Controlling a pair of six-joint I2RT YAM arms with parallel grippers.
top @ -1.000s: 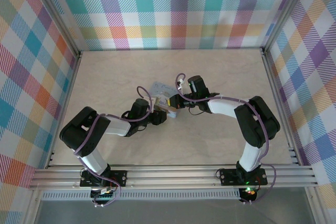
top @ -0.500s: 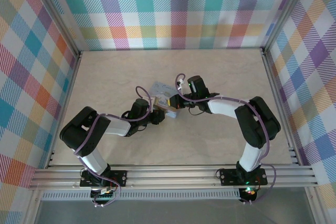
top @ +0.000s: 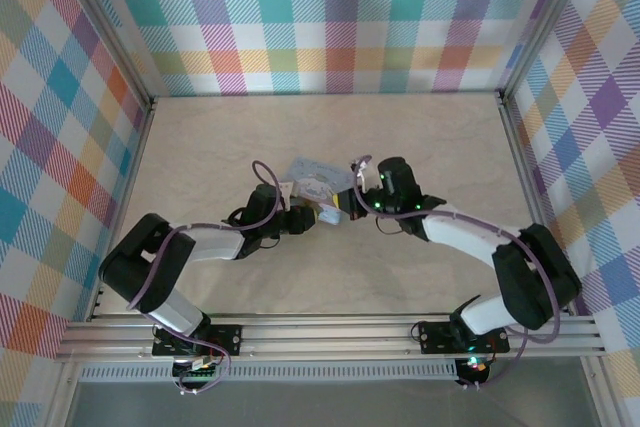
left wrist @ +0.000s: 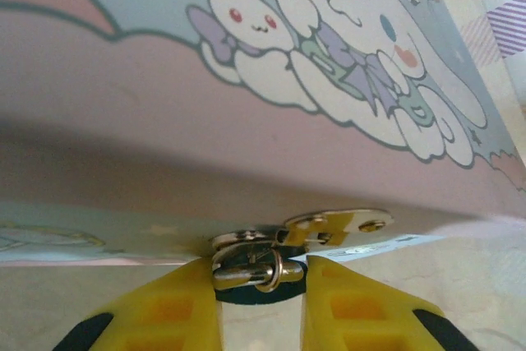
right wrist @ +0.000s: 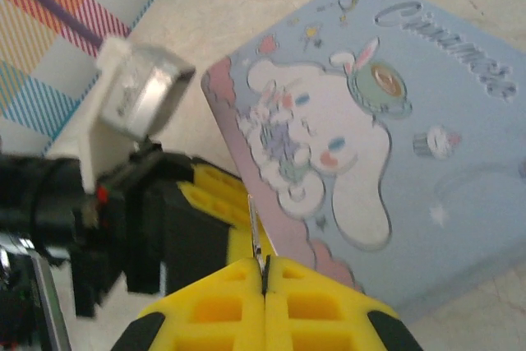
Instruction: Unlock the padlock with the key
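Observation:
In the left wrist view the tiny padlock (left wrist: 246, 272), a silver shackle over a dark body, hangs at the tin's gold hasp (left wrist: 333, 224). My left gripper (left wrist: 261, 285) is closing on it, one yellow finger on either side. My right gripper (right wrist: 265, 267) is shut on the thin silver key (right wrist: 258, 240), whose blade sticks out toward the tin's edge and the left gripper's yellow fingers (right wrist: 212, 195). From above, the left gripper (top: 306, 218) and the right gripper (top: 343, 210) face each other at the tin's near side.
The pastel-blue cartoon tin box (top: 315, 175) lies mid-table, its lid (right wrist: 403, 137) facing up. Purple cables loop over both arms. Checked walls and metal rails (top: 520, 137) bound the beige tabletop (top: 220, 127).
The right arm has swung its elbow out to the right and its wrist has shifted right and nearer. The left arm has stretched slightly; its gripper stays at the tin.

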